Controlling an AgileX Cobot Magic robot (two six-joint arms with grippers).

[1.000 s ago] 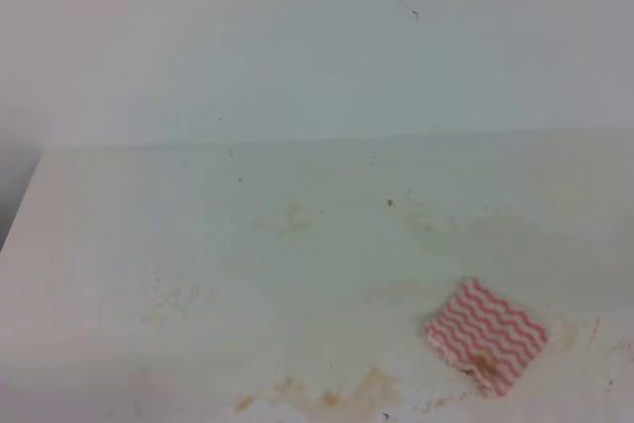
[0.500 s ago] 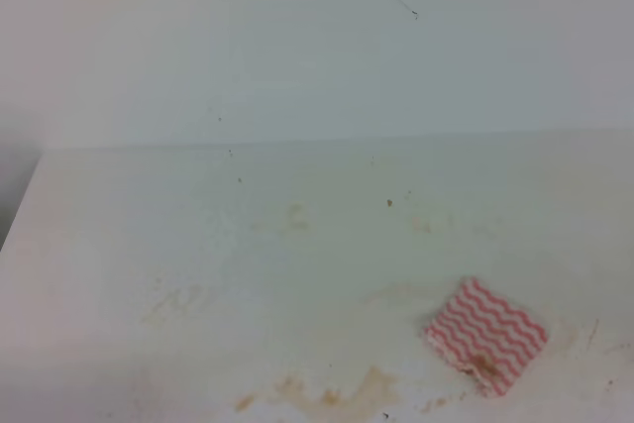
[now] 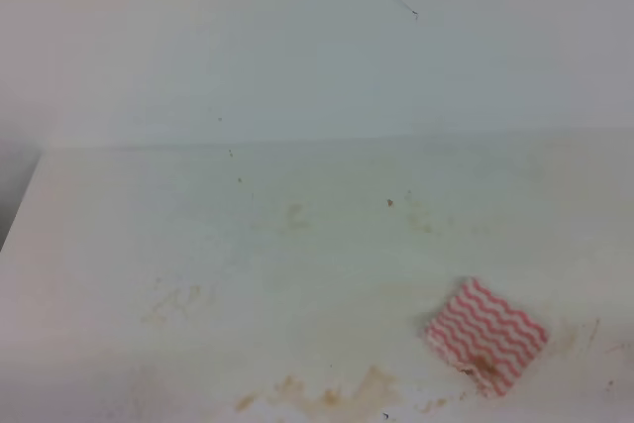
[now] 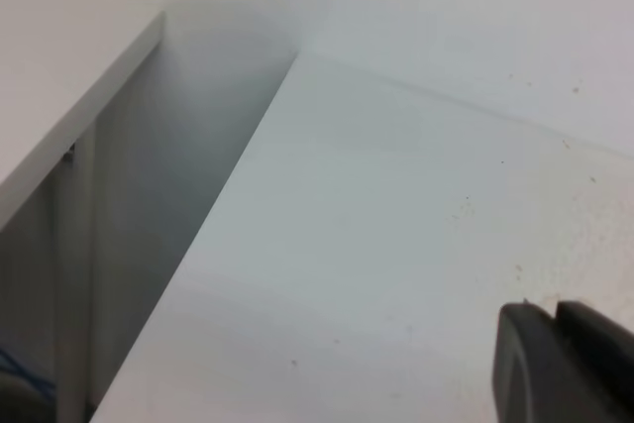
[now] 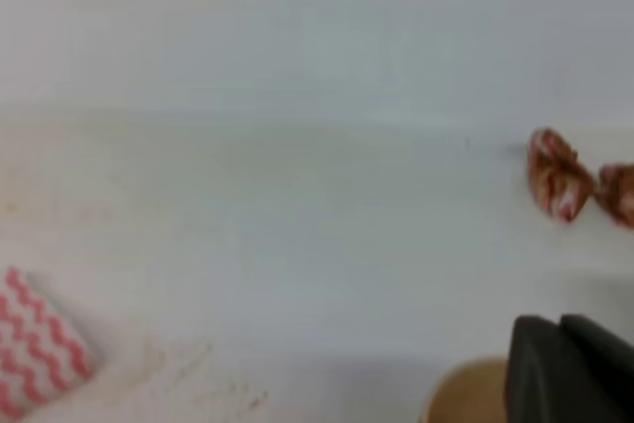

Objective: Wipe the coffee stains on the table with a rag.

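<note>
Near the front right of the table (image 3: 297,274), the rag (image 3: 486,336) lies flat w/ red-white wavy stripes and a brown blot on its near corner. Coffee stains (image 3: 327,395) spread amber along the front edge, left of it. Only the right wrist cam shows a crumpled red-brown wad (image 5: 560,175) and a tan round rim (image 5: 466,393). Right claw (image 5: 570,369) pressed together, holding nothing. Left claw (image 4: 565,364): can't tell.

We see the white table (image 3: 297,245), scuffed, with the red-and-white rag (image 3: 486,335) lying flat near its front right; amber coffee stains (image 3: 327,395) pool at the front edge, and crumpled brownish rags (image 5: 570,177) lie farther right
</note>
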